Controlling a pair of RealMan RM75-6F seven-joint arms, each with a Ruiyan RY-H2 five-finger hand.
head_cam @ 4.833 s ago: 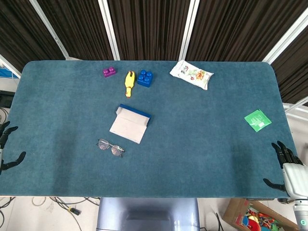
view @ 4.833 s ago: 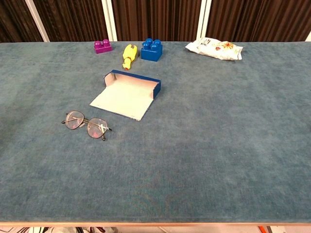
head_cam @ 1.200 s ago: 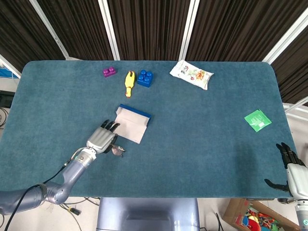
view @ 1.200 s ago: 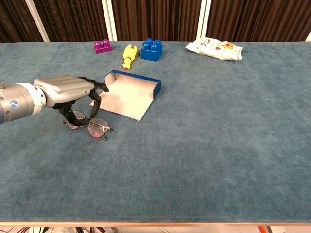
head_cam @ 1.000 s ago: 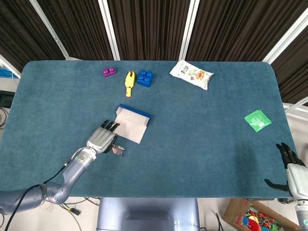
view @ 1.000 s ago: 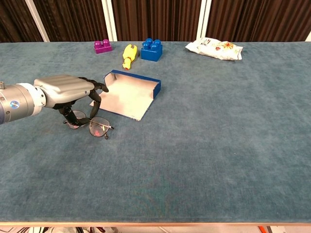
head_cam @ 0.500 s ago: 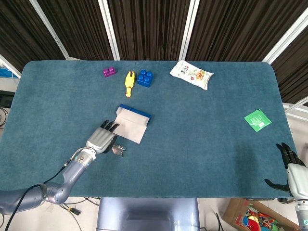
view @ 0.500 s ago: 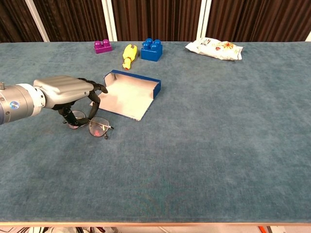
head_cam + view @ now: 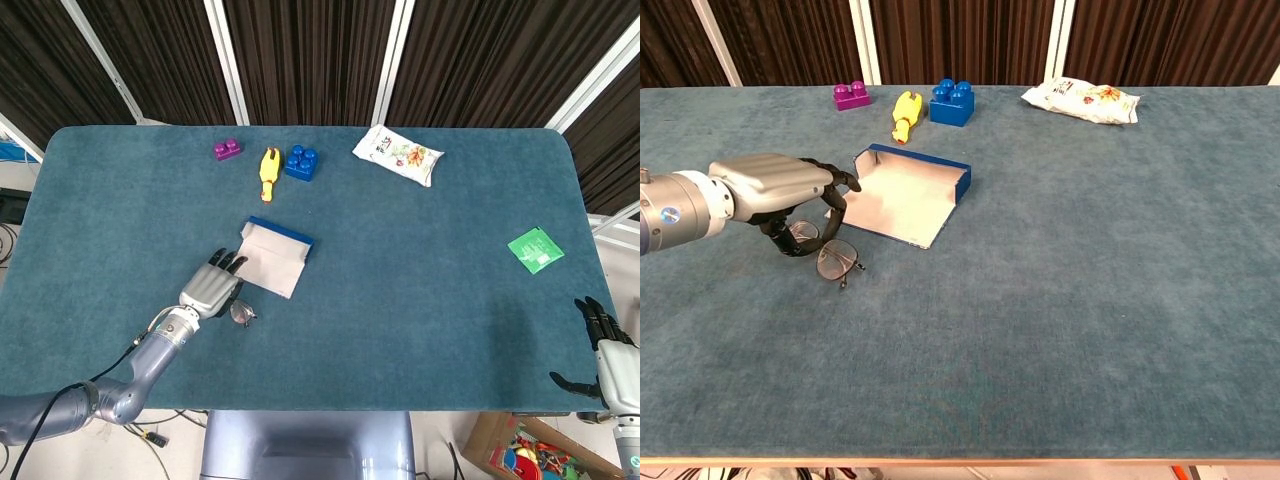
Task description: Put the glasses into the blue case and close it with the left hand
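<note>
The blue case [image 9: 272,258] [image 9: 902,196] lies open on the teal table, its pale lining up and its blue wall on the far side. Just in front of its near left corner are the thin-rimmed glasses [image 9: 241,314] [image 9: 833,260]. My left hand [image 9: 208,288] [image 9: 775,185] arches over their left lens, fingers curled down around it, and pinches the frame. The right lens sticks out from under the hand, tilted. My right hand [image 9: 605,350] hangs beyond the table's near right corner, fingers apart and holding nothing.
Along the far edge sit a purple brick [image 9: 227,150], a yellow toy [image 9: 268,174], a blue brick [image 9: 301,162] and a white snack packet [image 9: 397,154]. A green packet [image 9: 535,249] lies at the right side.
The left hand came in from the near left and settled over the glasses. Its fingers have curled in and the glasses have shifted and tilted toward the hand. The right hand has barely moved.
</note>
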